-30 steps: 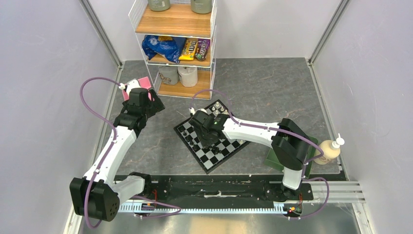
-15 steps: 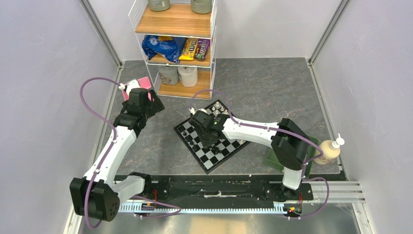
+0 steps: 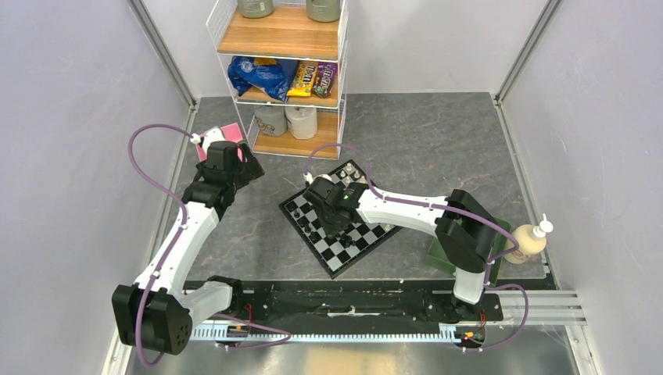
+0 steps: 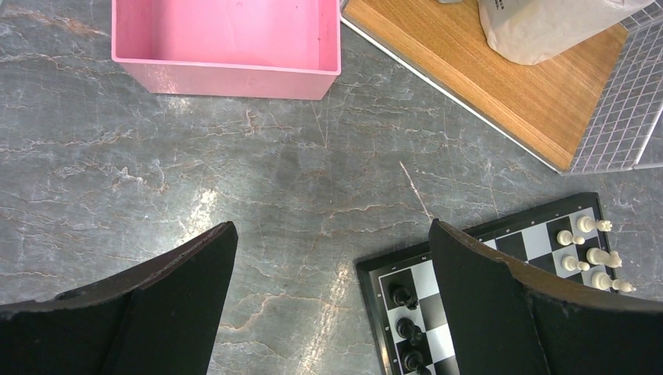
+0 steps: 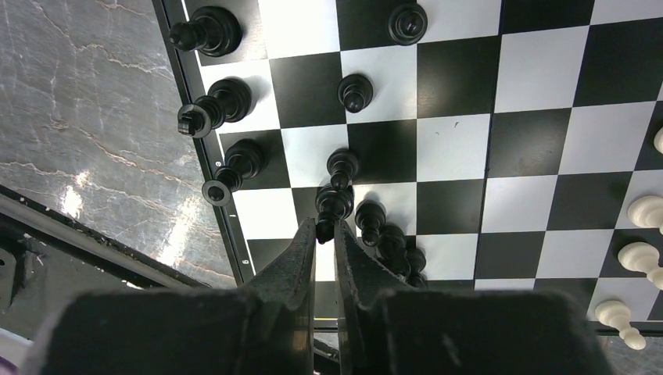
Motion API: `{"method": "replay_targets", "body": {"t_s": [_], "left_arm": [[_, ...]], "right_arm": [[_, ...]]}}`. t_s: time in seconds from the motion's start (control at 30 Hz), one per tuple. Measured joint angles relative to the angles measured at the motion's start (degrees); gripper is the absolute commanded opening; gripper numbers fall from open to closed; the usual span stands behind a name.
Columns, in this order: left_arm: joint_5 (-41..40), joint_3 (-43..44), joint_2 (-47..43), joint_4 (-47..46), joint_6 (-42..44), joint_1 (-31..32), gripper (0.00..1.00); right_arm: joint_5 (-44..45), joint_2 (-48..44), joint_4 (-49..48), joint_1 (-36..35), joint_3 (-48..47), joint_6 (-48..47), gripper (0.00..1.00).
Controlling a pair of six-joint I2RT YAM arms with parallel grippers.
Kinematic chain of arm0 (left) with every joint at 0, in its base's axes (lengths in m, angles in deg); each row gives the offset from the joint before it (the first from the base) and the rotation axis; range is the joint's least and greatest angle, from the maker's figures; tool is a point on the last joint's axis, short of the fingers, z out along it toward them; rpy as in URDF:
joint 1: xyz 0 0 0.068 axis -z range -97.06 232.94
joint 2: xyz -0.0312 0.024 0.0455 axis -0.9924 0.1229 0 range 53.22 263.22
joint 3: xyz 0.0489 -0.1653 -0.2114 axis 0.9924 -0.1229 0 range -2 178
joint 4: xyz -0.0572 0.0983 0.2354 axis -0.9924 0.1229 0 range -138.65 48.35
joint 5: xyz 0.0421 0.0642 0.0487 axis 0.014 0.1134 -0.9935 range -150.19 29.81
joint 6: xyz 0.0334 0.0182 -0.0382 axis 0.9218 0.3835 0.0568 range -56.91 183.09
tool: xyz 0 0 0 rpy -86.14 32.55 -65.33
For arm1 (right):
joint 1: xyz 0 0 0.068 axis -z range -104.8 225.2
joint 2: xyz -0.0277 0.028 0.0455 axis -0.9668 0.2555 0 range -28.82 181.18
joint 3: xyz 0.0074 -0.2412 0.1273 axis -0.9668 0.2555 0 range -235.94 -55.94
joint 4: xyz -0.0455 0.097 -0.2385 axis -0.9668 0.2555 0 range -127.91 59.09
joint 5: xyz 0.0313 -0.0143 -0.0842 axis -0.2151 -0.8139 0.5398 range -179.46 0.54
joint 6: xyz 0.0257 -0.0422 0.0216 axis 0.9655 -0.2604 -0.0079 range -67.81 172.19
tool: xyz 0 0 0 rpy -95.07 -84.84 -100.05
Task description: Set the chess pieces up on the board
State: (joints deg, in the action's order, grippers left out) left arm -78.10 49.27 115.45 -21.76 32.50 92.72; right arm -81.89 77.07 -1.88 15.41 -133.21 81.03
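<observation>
Right end effector: the right end effector [image 5: 329, 231] is low over the board [image 5: 461, 148], its two fingers drawn almost together and pinching a black piece [image 5: 335, 203] by the top, near the board's left rim in the wrist view.
Left end effector: the left end effector [image 4: 332, 228] hangs spread wide with nothing between its fingers, over bare surface [image 4: 258, 180] between the pink box [image 4: 227, 43] and a corner of the board.
Board: black-and-white checks with a black rim. It lies flat and turned at an angle on the grey marbled surface, in front of the wire shelf unit [image 3: 285, 47].
Black pieces: several other black pieces [image 5: 215, 101] stand or lean along the left edge squares – a few more are bunched just beside the pinched one, partly hidden by the fingers.
Cream pieces: a small group of cream pieces [image 5: 645, 211] stands at the opposite side of the board, well apart from the black ones.
Around the scene: a pump bottle [image 3: 532, 242] sits at the right edge of the surface, beside the right arm's base.
</observation>
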Motion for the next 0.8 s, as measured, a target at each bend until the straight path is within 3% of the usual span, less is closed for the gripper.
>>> {"method": "replay_targets", "body": {"t_s": [0.8], "left_arm": [[0.0, 0.0, 0.0, 0.2, 0.0, -0.1, 1.0]], "right_arm": [[-2.2, -0.2, -2.7, -3.8, 0.1, 2.5, 0.11]]}}
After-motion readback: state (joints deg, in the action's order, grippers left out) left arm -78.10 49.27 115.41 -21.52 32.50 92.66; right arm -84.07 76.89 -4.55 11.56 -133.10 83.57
